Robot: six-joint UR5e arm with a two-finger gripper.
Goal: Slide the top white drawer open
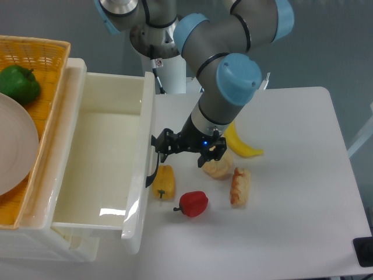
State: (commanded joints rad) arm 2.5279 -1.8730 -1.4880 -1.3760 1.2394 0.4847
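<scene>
The top white drawer [99, 157] stands pulled far out of the cabinet, a deep glossy cream tray with nothing inside. Its black curved handle [152, 169] shows on the front face at the right. My gripper [160, 146] hangs just right of the drawer front, near the top of the handle. Its dark fingers [166, 140] stand slightly apart from the handle, and I cannot make out how far the jaws are spread.
A yellow wicker basket [49, 87] holding a green pepper [17, 83] and a white plate [14, 146] sits on the cabinet. On the table lie a yellow pepper [164, 182], red pepper [193, 203], banana [239, 144], a pastry [217, 165] and a bun [240, 186].
</scene>
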